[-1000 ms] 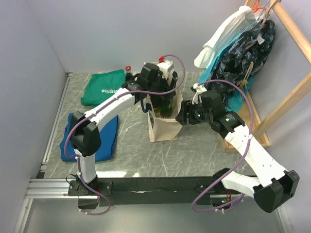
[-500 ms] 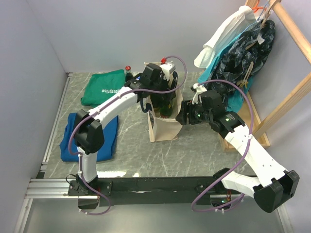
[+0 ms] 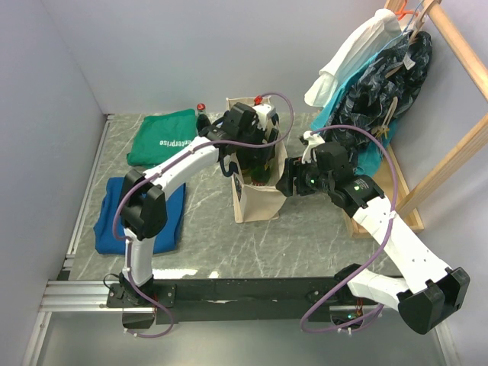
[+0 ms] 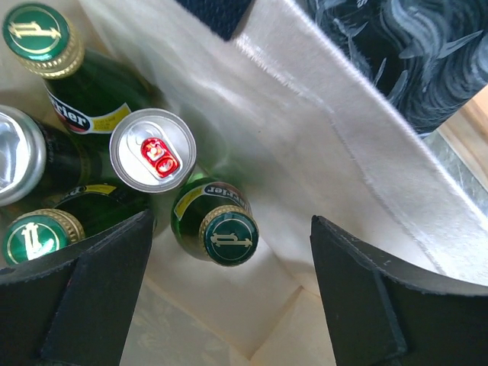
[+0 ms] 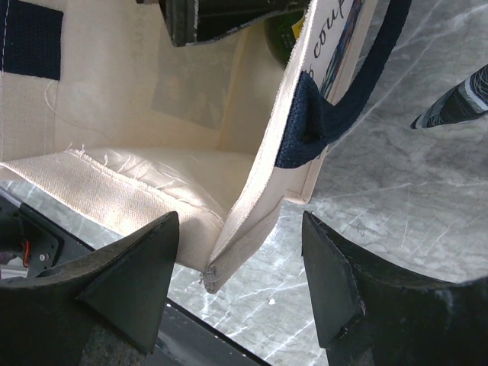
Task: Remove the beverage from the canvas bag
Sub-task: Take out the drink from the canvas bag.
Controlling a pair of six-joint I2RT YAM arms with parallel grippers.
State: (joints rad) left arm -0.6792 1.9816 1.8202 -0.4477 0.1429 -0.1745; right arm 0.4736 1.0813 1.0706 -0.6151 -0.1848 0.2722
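The cream canvas bag (image 3: 259, 204) stands upright mid-table with navy handles (image 5: 335, 114). My left gripper (image 3: 254, 156) is over its open top, jaws open and empty. In the left wrist view (image 4: 229, 305) the fingers (image 4: 76, 297) straddle a green glass bottle with a green-and-gold cap (image 4: 229, 238). A silver can with a red tab (image 4: 152, 158) and other green bottles (image 4: 42, 38) stand beside it inside the bag (image 4: 320, 130). My right gripper (image 3: 286, 183) is open at the bag's right side. The bag's upper corner (image 5: 244, 229) lies between its fingers (image 5: 114, 282), unclamped.
A folded green cloth (image 3: 164, 136) lies at the back left and a blue cloth (image 3: 107, 221) at the left under the left arm. A small red-capped bottle (image 3: 201, 108) stands at the back. A wooden rack (image 3: 450, 152) hung with clothes (image 3: 381, 76) stands at the right.
My left arm has lowered slightly toward the bag's opening. The right arm and the bag have not visibly moved.
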